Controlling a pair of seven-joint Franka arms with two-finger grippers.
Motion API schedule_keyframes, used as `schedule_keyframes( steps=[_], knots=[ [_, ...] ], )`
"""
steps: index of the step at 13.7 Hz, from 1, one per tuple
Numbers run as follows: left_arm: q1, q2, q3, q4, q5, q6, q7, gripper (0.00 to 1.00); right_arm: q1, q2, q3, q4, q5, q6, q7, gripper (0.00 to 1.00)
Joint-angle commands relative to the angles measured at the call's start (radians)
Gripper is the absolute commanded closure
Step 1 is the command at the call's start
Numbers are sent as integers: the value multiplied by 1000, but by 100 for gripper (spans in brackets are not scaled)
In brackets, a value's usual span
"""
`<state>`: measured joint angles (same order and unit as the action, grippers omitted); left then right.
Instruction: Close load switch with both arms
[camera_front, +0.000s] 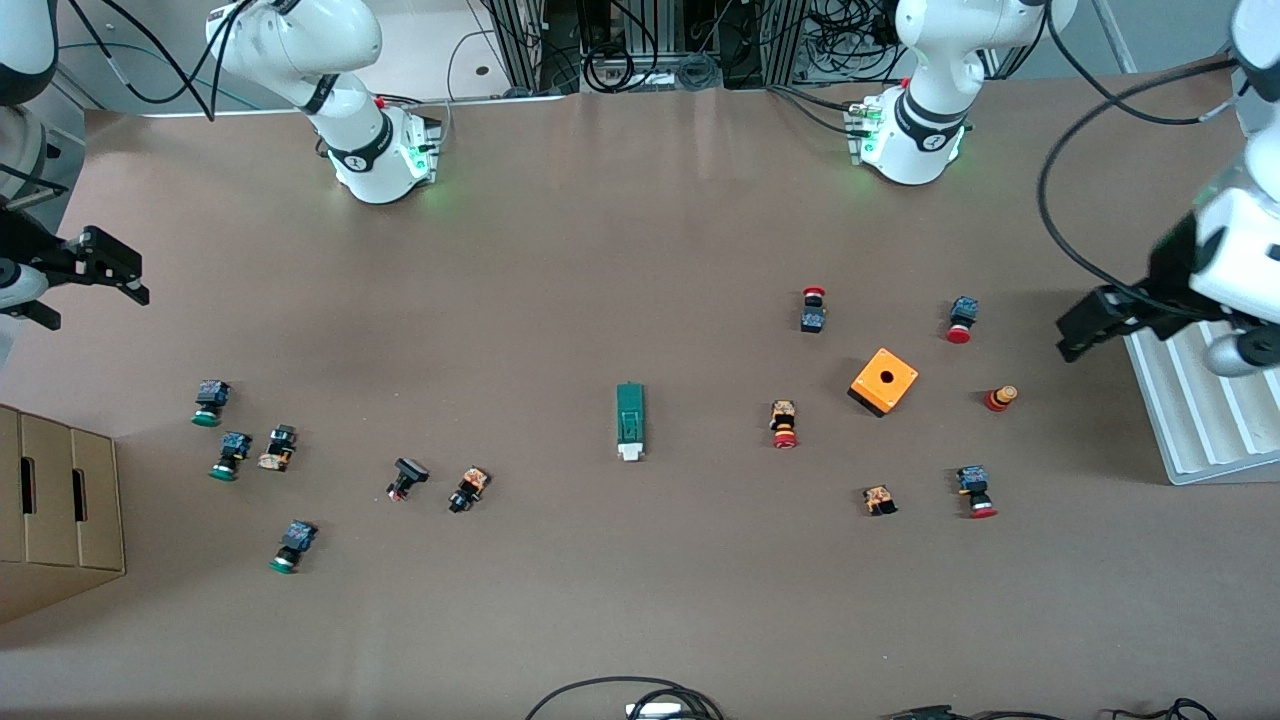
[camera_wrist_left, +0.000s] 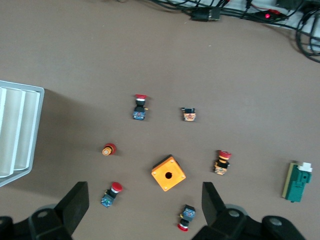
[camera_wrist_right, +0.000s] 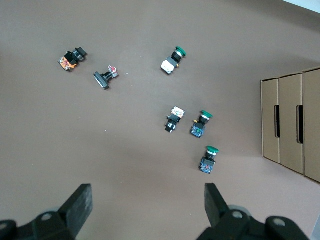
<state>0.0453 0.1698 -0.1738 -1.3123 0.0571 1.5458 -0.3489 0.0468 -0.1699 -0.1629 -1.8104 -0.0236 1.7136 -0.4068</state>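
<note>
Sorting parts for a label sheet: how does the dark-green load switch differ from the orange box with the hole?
The dark-green rectangular load switch is long and narrow with a white end; the orange cube box is squat with a round hole on top. The switch lies mid-table, the box toward the left arm's end. Both rest untouched.

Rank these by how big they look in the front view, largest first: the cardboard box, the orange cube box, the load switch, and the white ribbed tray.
1. Cardboard box, cut off by the view's edge.
2. White ribbed tray, partly under the left arm.
3. Orange cube box and load switch: too alike to rank.
</note>
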Motion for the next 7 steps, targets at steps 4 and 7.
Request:
schedule_keyframes(
  steps=[4, 7],
  knots=[
    [2, 7, 98, -70, -43, -9, 70, 0, 11, -19, -6, 2, -41, 14, -6, 0],
    [1, 34, 143, -71, -100, -9, 73, 0, 15, -19, -3, 3, -39, 6, -6, 0]
  ],
)
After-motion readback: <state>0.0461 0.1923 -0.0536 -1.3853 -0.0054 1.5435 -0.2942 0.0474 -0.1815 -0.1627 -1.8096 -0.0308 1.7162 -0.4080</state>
